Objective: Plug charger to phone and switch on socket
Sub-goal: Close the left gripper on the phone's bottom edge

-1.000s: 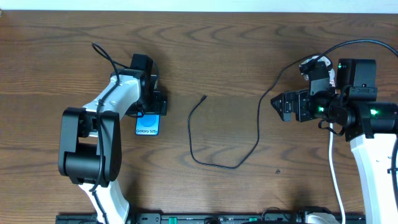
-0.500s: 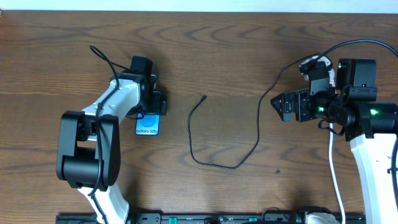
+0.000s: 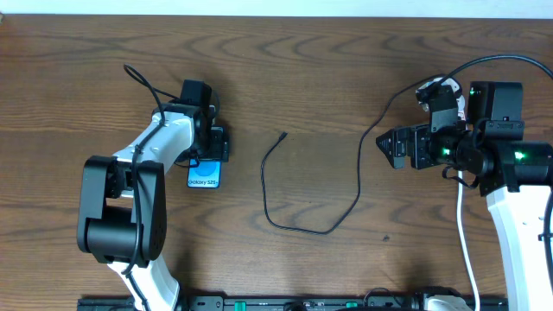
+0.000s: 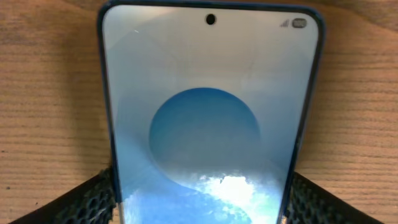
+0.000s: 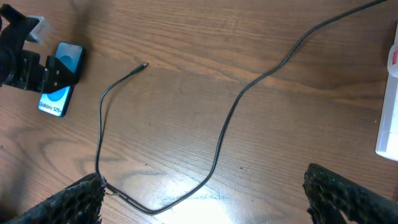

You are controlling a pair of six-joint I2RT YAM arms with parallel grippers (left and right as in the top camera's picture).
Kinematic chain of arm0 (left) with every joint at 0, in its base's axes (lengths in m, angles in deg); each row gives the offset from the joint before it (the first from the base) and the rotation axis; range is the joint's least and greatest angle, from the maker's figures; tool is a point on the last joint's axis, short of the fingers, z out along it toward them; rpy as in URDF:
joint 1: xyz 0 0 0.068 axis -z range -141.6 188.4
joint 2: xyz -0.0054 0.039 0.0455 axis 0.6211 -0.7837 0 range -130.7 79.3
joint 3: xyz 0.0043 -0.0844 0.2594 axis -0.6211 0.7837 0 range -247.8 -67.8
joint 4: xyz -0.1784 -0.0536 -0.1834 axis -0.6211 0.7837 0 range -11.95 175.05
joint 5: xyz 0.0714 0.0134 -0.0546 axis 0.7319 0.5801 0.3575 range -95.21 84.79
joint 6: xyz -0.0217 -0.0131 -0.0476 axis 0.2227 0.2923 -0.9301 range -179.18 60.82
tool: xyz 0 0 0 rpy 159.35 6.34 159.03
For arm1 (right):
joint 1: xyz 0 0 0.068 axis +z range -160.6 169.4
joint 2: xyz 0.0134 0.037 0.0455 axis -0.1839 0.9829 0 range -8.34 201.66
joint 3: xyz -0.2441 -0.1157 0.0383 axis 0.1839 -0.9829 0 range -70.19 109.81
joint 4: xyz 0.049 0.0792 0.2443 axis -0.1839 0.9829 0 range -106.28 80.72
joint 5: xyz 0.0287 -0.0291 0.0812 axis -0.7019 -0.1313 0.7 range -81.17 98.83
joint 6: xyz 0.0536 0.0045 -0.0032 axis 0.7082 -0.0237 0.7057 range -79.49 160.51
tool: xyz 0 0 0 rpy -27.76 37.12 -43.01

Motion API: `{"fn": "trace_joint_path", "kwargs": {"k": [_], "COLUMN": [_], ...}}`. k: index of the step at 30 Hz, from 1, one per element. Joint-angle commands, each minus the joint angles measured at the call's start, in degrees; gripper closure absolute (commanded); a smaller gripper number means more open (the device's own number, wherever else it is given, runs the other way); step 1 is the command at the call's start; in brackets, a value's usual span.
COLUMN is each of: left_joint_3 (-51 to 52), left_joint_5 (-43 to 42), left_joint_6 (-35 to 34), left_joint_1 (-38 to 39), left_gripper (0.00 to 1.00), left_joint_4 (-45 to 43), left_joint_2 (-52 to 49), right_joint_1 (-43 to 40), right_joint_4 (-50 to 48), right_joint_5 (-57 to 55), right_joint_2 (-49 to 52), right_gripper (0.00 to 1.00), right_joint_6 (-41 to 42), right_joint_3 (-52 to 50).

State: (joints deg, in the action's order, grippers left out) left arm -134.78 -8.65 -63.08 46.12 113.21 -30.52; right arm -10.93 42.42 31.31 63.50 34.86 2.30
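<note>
Now, step: holding the phone [image 3: 205,177] steady; charger [image 3: 263,181] not yet plugged in, socket [image 5: 388,118] not yet switched on.
Next move: likely the right end effector [image 5: 205,180] going to the connector [image 5: 143,65], pinching just behind its tip and aligning it with the phone's port. That needs fine aim.
Left end effector [image 4: 202,196]: 2 fingers [image 4: 87,199] sit against the phone's long edges, seemingly clamped on it.
Right end effector: fingers wide apart, empty, above the cable.
Phone: flat on the worktop [image 3: 311,69], screen up, left of centre overhead.
Charger: loose loop mid-frame, connector well apart from the phone.
Socket: right edge of the right wrist view.
</note>
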Motion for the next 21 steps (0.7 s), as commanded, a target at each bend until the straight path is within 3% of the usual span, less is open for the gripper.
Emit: {"fn": "trace_joint_path", "kwargs": {"k": [1,21], "left_joint_3": [3.1,-3.7], "left_joint_5": [-2.5,-2.6], "left_joint_6": [-2.4,-5.0], "left_joint_1": [-0.1,-0.2], "left_gripper": [0.23,0.27], "left_joint_4": [1.4,7.7], "left_joint_2": [-3.2,-0.8], "right_joint_1": [0.4,0.4], "right_joint_4": [0.0,-0.1], "right_joint_5": [-0.1,-0.1], "right_joint_2": [0.2,0.2], "right_gripper": [0.01,0.01], "right_joint_6": [-0.8,-0.8], "right_joint_3": [0.5,0.5]}}
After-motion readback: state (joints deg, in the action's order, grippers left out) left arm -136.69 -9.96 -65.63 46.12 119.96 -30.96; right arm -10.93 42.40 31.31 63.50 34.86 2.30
